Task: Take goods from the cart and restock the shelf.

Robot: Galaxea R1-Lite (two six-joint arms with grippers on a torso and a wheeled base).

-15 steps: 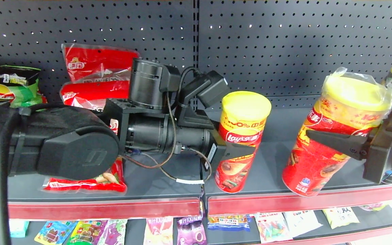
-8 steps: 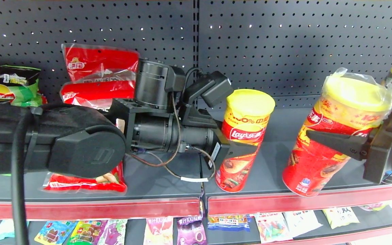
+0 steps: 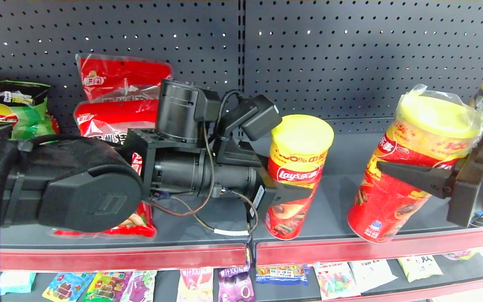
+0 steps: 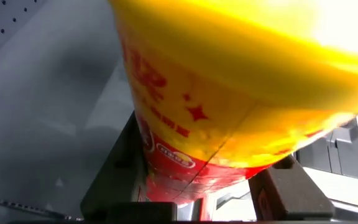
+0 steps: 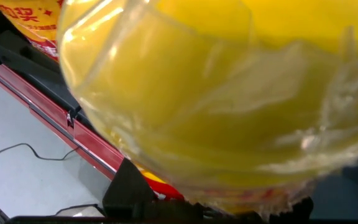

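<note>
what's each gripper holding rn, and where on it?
The left gripper is clamped on the smaller chip can around its mid-body. The right gripper is clamped on the larger wrapped chip can, also at mid-body; that can is tilted.

The red cylindrical crisp can with the yellow lid (image 3: 297, 167), clamped in the left gripper (image 3: 294, 188), has been brought back leftward and slightly lowered after a swing to the right half a second ago. Its rightward lean has been reduced. More of the red snack bag (image 3: 111, 121) behind the wrist has been uncovered.
</note>
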